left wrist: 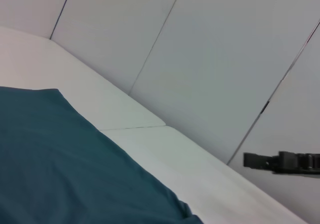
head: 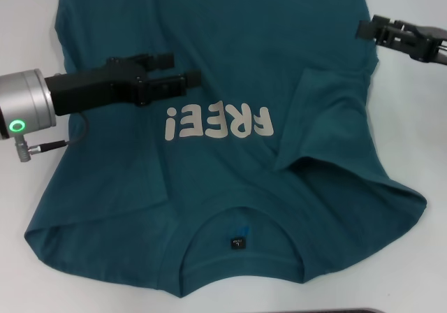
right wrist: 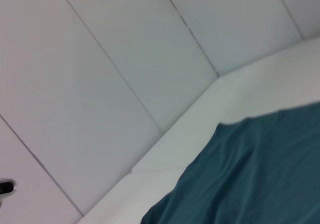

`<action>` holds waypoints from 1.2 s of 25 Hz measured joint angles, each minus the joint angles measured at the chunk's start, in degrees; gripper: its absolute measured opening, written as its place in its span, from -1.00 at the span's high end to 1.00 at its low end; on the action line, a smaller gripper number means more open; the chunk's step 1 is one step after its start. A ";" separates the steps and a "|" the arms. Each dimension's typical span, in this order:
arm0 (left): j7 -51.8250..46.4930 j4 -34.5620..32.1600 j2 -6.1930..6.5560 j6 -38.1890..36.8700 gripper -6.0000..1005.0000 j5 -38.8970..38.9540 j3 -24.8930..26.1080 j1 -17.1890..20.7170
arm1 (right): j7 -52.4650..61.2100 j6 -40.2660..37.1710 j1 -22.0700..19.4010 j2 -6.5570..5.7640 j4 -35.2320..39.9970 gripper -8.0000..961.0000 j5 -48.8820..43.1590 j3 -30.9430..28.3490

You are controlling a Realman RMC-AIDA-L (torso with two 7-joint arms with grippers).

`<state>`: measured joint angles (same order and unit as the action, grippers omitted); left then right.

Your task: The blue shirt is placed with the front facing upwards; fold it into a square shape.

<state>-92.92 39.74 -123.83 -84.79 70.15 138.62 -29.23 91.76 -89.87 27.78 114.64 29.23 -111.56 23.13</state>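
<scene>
Lay spread on the white surface [head: 21, 19]: the shirt [head: 230, 61], front up, collar at 6 o'clock, right sleeve flopped inward at 3 o'clock. Hovered over the chest at 9 o'clock: left tool [head: 183, 72], fingers apart, gripping nothing. Hung at 2 o'clock by the hem edge: right tool [head: 364, 28]; open. Risked a lopsided fold from that stray sleeve bunching underneath. No containers seen.

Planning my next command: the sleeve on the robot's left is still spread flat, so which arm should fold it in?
Neither; that sleeve is already folded in. The left gripper hovers over the blue shirt on that side, close to the folded sleeve. The right gripper sits at the opposite edge, beside the other sleeve, also folded inward.
</scene>
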 joint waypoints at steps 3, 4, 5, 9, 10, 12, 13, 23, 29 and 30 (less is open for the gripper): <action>-0.78 0.37 0.15 -1.25 -0.67 0.00 0.15 0.37 | -2.32 0.26 0.31 0.11 0.08 -0.52 1.06 -0.05; -2.18 1.34 0.53 -2.72 -0.67 -0.11 0.20 1.04 | -2.66 0.41 0.40 0.17 0.12 -0.52 1.36 -0.03; -2.96 1.85 0.71 -3.21 -0.67 -0.31 0.08 1.36 | -3.01 0.71 0.61 0.28 0.15 -0.52 1.72 0.06; -8.97 5.35 2.05 -5.38 -0.67 -2.68 -0.87 3.02 | -2.97 2.51 1.61 0.43 -0.19 -0.52 2.06 0.42; -10.32 6.16 2.33 -5.96 -0.67 -3.38 -0.91 3.26 | -2.83 2.80 1.96 0.51 -0.26 -0.52 2.06 0.48; -14.02 8.12 2.96 -7.42 -0.67 -5.16 -0.97 3.82 | -2.72 2.97 2.63 0.77 -0.20 -0.52 1.97 0.54; -15.84 9.37 3.17 -8.13 -0.67 -6.14 -1.00 4.01 | -2.71 3.12 2.97 0.92 -0.06 -0.52 1.90 0.57; -29.90 19.46 5.01 -14.83 -0.68 -18.53 -0.49 4.66 | -2.57 7.98 6.34 1.88 -0.27 -0.52 1.64 3.37; -33.74 19.46 7.10 -17.96 -0.67 -20.93 -0.35 5.69 | -0.67 9.75 7.27 2.04 -0.32 -0.52 1.68 3.68; -34.54 19.53 7.56 -18.33 -0.67 -21.59 -0.26 6.00 | -0.40 9.95 7.34 2.06 -0.34 -0.52 1.74 3.69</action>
<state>-127.46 59.26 -116.26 -103.12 48.56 138.37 -23.23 91.36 -79.92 35.12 116.70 28.89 -109.82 26.82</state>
